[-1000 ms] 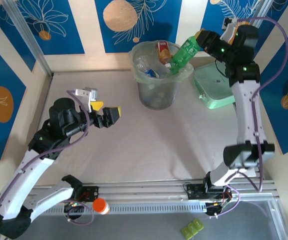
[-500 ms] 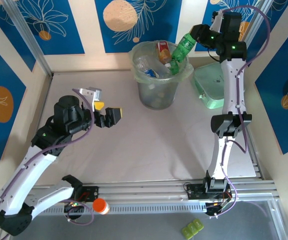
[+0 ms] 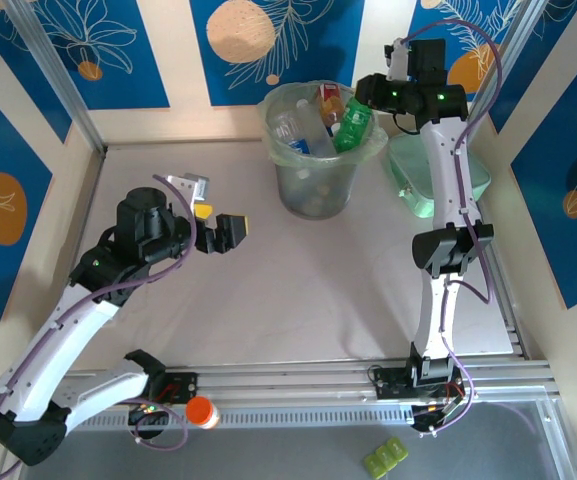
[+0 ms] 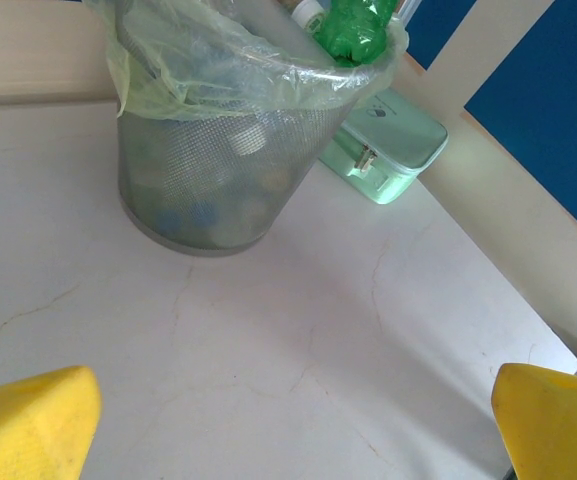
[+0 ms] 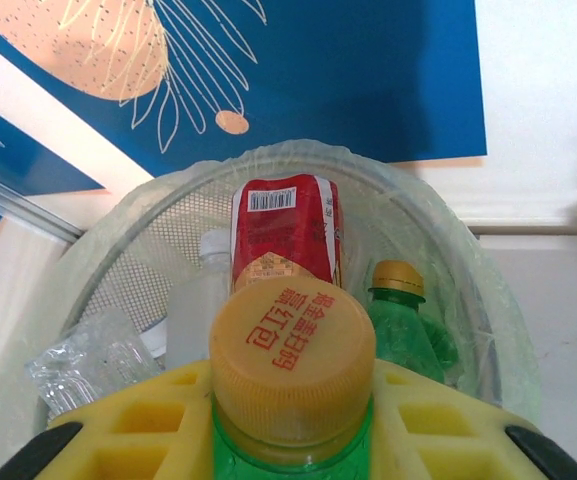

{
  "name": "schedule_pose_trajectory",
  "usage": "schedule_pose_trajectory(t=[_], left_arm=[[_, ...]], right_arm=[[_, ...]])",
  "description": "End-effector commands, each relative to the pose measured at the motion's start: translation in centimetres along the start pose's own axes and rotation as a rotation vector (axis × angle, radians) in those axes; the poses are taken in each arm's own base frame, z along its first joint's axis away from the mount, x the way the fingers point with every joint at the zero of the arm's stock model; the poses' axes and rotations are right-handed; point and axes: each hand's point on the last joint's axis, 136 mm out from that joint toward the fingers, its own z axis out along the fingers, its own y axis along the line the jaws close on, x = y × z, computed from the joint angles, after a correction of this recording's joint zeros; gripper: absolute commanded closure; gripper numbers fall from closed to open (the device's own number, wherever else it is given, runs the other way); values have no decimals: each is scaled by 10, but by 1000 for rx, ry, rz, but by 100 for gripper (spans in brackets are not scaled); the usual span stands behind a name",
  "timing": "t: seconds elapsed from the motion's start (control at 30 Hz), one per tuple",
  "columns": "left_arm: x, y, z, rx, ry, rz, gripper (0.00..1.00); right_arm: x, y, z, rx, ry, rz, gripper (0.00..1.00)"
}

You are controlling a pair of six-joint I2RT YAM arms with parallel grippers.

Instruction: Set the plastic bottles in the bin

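Top external: right pincer [image 3: 366, 93] grips a green bottle [image 3: 351, 122] over the bin [image 3: 313, 188] — left pincer [image 3: 218, 222] gapes.

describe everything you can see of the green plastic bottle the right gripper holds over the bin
The green translucent plastic bottle has a ribbed yellow-orange screw cap printed with red characters. The right gripper is shut on its neck end between yellow pads. It hangs tilted, cap up, base down inside the mouth of the bag-lined grey mesh bin, by the rim on that arm's side. Whether it touches the rim is unclear.
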Motion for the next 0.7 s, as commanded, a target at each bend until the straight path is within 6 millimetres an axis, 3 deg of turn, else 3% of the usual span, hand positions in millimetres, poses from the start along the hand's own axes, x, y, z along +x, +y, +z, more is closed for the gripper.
schedule_pose_trajectory(t=[0.0, 0.07, 0.17, 0.37, 0.53, 0.67], left_arm=[[-9, -9, -4, 33, -16, 23, 0], [-9, -9, -3, 31, -14, 23, 0], [-8, -7, -3, 23, -10, 23, 1], [-5, -5, -2, 17, -7, 20, 1], [-4, -4, -1, 11, -6, 21, 1], [-4, -3, -3, 7, -14, 22, 1]], right_arm=[[21, -8, 22, 18, 71, -25, 80], [23, -13, 29, 26, 79, -5, 65], [16, -10, 25, 25, 58, -4, 52], [-13, 12, -8, 22, -53, -45, 33], [-31, 16, -36, 71, -128, -77, 32], [-28, 16, -35, 66, -118, -81, 47]])
